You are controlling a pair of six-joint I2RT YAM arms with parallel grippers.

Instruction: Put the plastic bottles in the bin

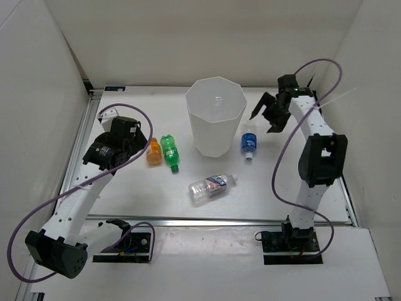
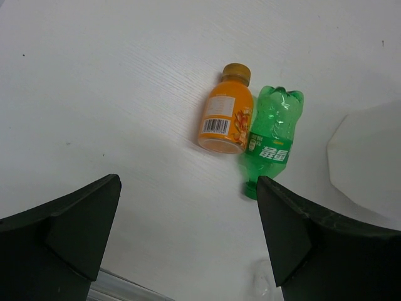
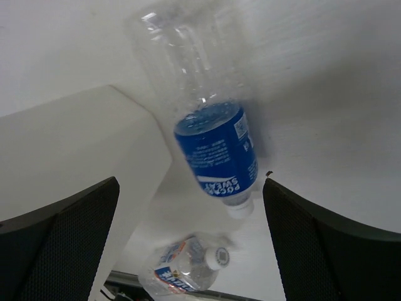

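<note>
Nearby, blue-labelled bottle beside bin.

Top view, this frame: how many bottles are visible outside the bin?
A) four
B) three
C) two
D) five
A: the top view shows the orange bottle and the green bottle side by side left of the bin, a blue-labelled bottle to its right, and a clear bottle lying in front of it.
</note>
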